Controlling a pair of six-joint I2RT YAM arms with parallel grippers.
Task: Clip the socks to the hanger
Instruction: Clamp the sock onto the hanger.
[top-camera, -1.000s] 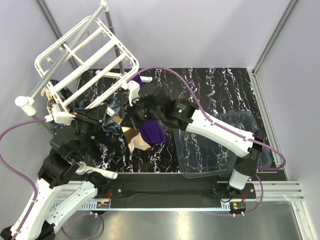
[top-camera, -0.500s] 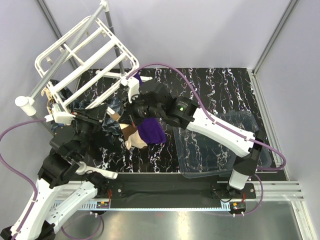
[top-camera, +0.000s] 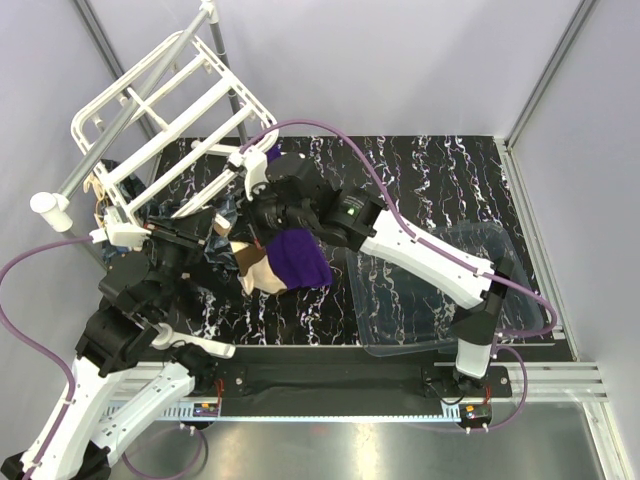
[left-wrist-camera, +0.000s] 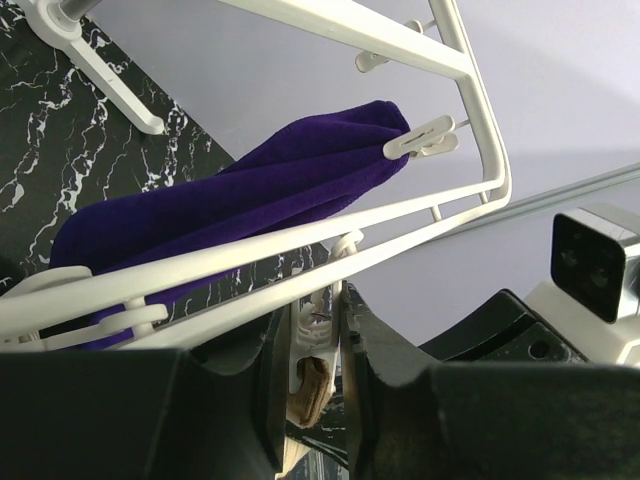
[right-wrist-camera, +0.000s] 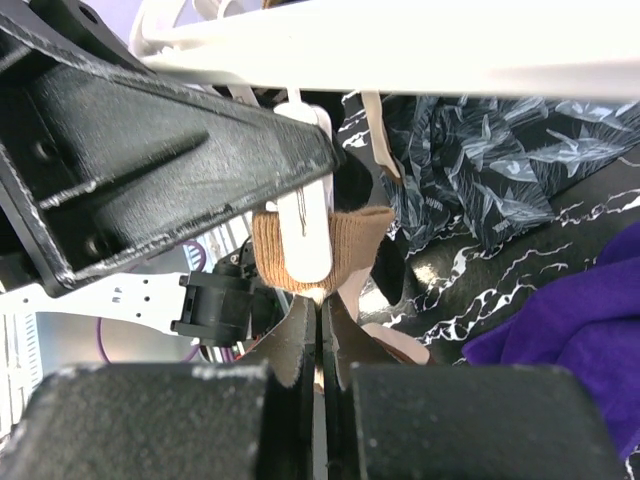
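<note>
One brown-cuffed sock (right-wrist-camera: 355, 245) sat at one white clip (right-wrist-camera: 305, 235) on the hanger (top-camera: 170, 125). The right fingers (right-wrist-camera: 280, 345) were pinched together on the sock, and the left fingers (left-wrist-camera: 270, 380) were clamped on the clip.

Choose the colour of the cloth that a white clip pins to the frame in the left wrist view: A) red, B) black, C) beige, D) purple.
D: the cloth pinched at its tip by the clip on the hanger is deep purple.
</note>
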